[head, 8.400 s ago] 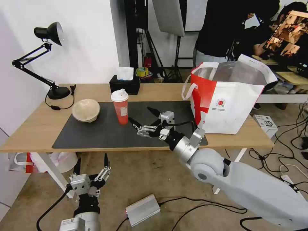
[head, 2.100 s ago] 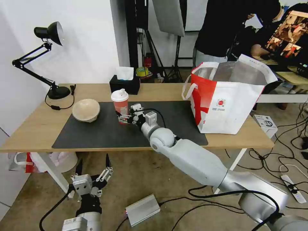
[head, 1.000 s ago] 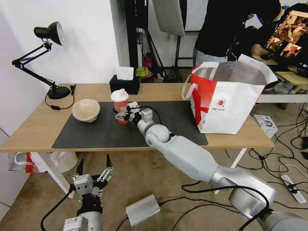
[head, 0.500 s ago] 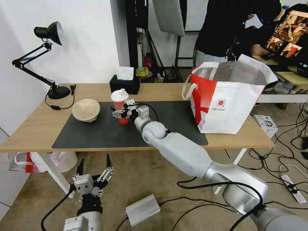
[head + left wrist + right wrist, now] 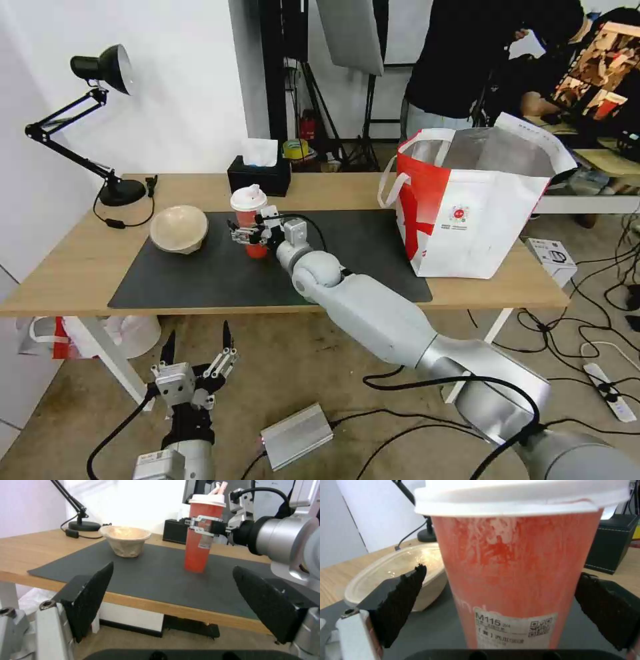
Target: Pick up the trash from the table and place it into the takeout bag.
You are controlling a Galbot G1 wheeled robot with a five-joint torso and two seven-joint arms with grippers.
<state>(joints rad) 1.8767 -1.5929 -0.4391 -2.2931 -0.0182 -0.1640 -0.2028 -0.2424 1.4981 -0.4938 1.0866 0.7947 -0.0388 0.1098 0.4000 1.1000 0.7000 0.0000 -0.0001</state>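
Two pieces of trash are on the table (image 5: 67,267). A tall red cup (image 5: 248,215) (image 5: 200,542) (image 5: 516,580) with a white lid stands on the dark mat (image 5: 200,280). My right gripper (image 5: 245,232) (image 5: 201,526) (image 5: 500,585) is open, its fingers straddling the cup at mid-height with a small gap on one side. A beige pulp bowl (image 5: 179,228) (image 5: 125,540) (image 5: 396,572) sits just left of the cup. The white-and-red takeout bag (image 5: 473,213) stands open at the table's right end. My left gripper (image 5: 197,337) (image 5: 173,567) is held open in front of the table's front edge.
A black tissue box (image 5: 259,175) sits behind the cup and a black desk lamp (image 5: 100,67) at the far left. A thin plastic bag (image 5: 40,337) lies under the table. A grey box (image 5: 297,437) and cables lie on the floor.
My right arm has reached left across the mat, and its open fingers now sit around the cup. The cup has stayed in place. The left arm has stayed put.
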